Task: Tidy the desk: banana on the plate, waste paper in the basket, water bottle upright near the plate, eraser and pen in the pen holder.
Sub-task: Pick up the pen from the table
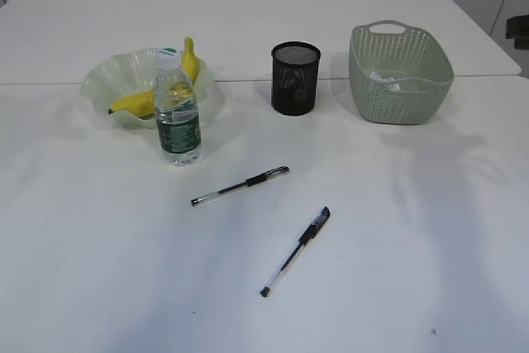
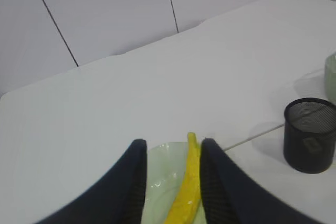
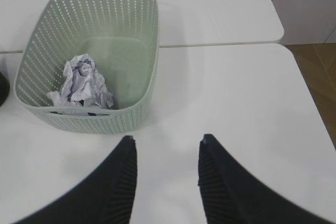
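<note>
**Desk status: two pens loose**

Banana lies in plate, upper left, tip toward top. Water bottle upright, just in front of plate. Two pens lie diagonal at centre w/ open desk around. Waste paper in basket. Left gripper and right gripper: fingers parted, holding nothing.

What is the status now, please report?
Both grippers, left and right, open and empty. Banana on plate. Two pens lying on desk, unobstructed.
</note>
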Robot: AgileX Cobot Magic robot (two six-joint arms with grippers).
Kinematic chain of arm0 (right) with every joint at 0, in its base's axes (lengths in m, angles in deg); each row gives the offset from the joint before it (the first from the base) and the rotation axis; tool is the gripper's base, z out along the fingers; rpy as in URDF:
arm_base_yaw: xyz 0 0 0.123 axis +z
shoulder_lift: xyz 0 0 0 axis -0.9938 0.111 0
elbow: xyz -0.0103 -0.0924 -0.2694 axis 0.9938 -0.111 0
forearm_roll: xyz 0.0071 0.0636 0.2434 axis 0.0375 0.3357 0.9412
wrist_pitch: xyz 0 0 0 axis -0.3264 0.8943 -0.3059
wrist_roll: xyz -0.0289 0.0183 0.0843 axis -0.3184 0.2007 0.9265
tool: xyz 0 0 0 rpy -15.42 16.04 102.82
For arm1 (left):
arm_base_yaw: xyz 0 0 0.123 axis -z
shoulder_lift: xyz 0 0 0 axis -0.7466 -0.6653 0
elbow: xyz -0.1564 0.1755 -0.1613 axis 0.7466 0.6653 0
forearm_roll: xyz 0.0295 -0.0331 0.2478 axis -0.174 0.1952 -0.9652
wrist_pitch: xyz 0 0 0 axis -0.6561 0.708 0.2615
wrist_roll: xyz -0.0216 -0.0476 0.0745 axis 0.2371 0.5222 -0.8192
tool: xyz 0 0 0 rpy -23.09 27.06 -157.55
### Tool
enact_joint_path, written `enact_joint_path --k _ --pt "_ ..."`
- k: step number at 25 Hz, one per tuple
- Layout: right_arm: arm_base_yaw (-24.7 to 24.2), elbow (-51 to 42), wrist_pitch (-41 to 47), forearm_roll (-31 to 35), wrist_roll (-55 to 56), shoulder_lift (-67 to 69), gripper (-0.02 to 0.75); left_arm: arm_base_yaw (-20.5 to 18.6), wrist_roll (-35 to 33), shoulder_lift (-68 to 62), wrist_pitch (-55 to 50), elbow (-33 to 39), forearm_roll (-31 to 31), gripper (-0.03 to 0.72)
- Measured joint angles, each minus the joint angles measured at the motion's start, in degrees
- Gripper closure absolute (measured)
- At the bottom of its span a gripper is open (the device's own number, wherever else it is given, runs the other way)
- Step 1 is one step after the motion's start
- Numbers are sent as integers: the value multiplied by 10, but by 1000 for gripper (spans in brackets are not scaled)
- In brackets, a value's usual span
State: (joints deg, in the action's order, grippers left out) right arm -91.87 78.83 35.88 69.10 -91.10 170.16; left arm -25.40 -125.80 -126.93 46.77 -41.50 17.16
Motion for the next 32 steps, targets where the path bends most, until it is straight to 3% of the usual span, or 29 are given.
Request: enact_joint_path --k 5,17,24,32 --pt "0 -45 -63 0 21 -14 438 6 0 0 -39 0 -4 452" --pt "-3 -134 -122 12 40 -19 428 96 0 -53 -50 13 -6 452" --pt "-3 -161 -146 13 40 -19 438 100 0 -79 -65 37 -8 452" --pt "-3 -163 -158 13 40 -19 438 100 0 -120 -151 52 -12 453"
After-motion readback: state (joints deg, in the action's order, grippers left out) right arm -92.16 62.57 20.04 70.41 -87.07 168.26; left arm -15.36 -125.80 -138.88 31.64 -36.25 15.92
